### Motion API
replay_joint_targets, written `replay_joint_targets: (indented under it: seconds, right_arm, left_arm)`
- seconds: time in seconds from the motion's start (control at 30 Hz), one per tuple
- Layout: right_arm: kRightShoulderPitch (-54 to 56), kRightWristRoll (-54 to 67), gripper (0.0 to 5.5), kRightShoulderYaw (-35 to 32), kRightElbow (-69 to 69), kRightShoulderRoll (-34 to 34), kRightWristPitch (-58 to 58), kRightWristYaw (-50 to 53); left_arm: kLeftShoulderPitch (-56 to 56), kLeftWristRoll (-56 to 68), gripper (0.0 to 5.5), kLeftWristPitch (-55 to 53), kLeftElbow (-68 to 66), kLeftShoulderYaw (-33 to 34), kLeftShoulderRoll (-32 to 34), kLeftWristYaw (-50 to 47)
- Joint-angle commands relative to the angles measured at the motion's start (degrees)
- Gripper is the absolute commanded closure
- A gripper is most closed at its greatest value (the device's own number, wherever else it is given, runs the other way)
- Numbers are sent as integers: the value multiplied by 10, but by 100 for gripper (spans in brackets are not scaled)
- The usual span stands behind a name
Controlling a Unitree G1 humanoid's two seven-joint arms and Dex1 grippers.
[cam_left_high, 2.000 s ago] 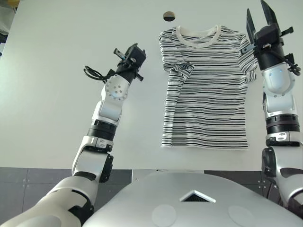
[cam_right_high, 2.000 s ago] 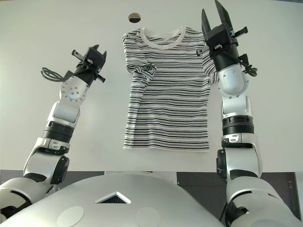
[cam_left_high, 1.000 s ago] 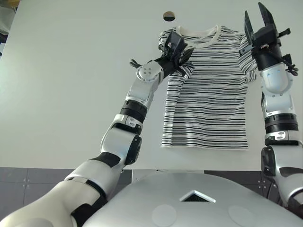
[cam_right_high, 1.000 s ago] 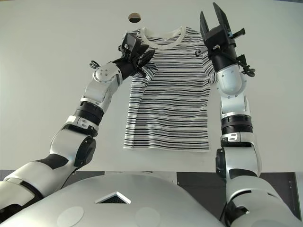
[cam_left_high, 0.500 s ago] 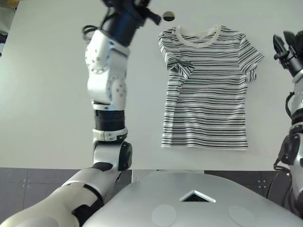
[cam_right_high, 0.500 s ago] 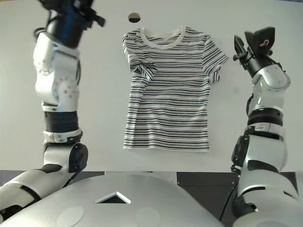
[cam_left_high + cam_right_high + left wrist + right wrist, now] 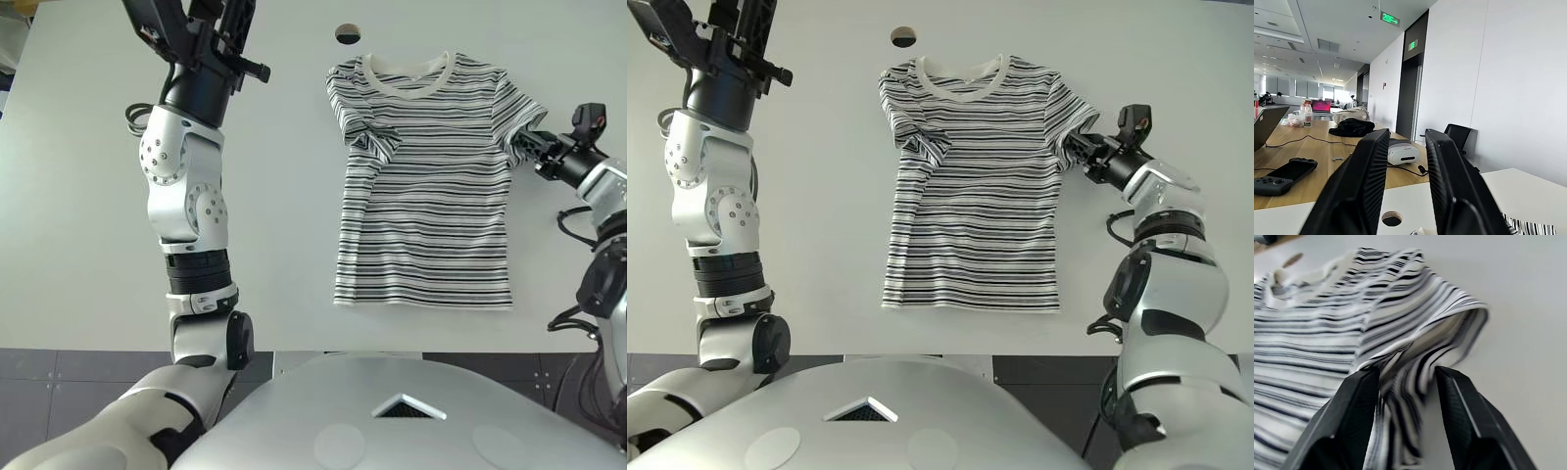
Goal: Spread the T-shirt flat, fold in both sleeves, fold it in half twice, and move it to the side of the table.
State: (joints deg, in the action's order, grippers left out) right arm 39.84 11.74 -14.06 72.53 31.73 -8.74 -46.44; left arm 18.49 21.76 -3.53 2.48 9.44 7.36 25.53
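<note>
The black-and-white striped T-shirt (image 7: 426,186) lies face up on the white table (image 7: 88,225), collar away from me. Its left sleeve (image 7: 377,139) is bunched inward over the chest. Its right sleeve (image 7: 516,116) sticks out sideways. My right gripper (image 7: 535,149) is low at that sleeve's hem, open, and in the right wrist view its fingers (image 7: 1359,411) stand on either side of the sleeve's fabric (image 7: 1415,340). My left gripper (image 7: 191,15) is raised high above the table's left part, open and holding nothing, also seen at left gripper (image 7: 1405,137).
A round hole (image 7: 346,33) pierces the table just beyond the shirt's left shoulder. The table's front edge (image 7: 294,349) runs close below the shirt's hem. White tabletop stretches wide to the left of the shirt.
My left arm went to the left sleeve, then swung up high off the table. My right arm swung out to the right and came down to the right sleeve's hem.
</note>
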Motion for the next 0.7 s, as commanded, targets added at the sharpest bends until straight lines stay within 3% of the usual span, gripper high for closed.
replay_joint_targets:
  seconds: [0.03, 0.13, 0.43, 0.7]
  right_arm:
    - [4, 3, 337, -13, 16, -15, -13, 30]
    - [4, 4, 366, -19, 17, -20, -13, 37]
    - [5, 2, 533, -25, 14, -16, -13, 32]
    - [10, 7, 538, -31, -1, 4, -11, 14]
  left_arm:
    - [-3, 9, 411, -3, -7, 6, 7, -4]
    - [-3, 14, 411, -7, -10, 11, 9, -5]
    - [-2, 19, 411, -9, -17, 9, 8, -5]
    - [1, 19, 411, -6, -22, 6, 7, -3]
